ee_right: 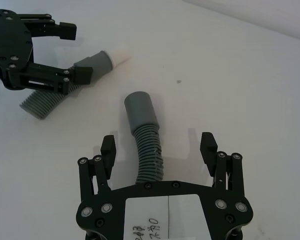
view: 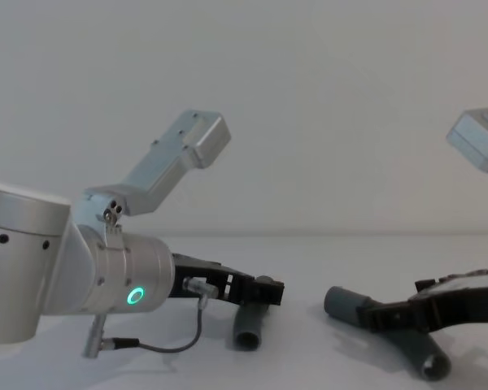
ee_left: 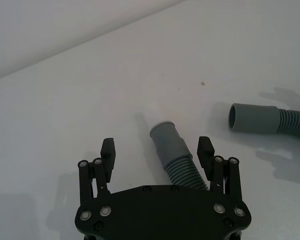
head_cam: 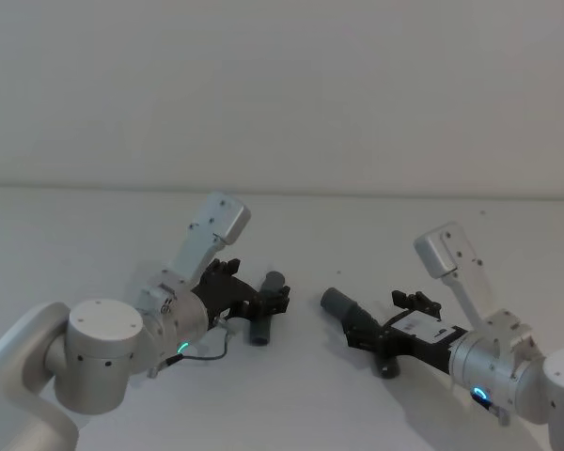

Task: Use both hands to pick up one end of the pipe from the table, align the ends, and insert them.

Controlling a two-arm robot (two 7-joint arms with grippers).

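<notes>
Hose pieces sit one inside each gripper's reach on the white tabletop (ee_left: 65,115). The left gripper (ee_left: 156,146) is spread wide and low over the surface. The short hose piece (ee_left: 180,165) runs out from under its palm, between the two fingers and past their tips. It lies nearer one finger than the other, and whether it touches that finger cannot be told. The piece is dark grey and ribbed, ending in a smooth grey cuff (ee_left: 165,137) with a narrower pale tip (ee_left: 146,120) beyond it.

The right gripper (ee_right: 158,145) is also wide open and straddles the longer hose piece (ee_right: 149,157). This piece passes through the gap with space on both sides, closer to one finger. Its ribbed grey body curves away from the palm and ends beyond the fingertips in a wider cuff (ee_right: 140,109), smooth, round and open.

Both pieces point forward from their grippers, and the two cuffs lie on either side of a strip of tabletop, well apart. A small dark speck (ee_right: 178,81) marks the surface beyond the wider cuff. From the chest view each piece rests on the tabletop under its gripper, and the left gripper's black fingers reach over the short piece.
</notes>
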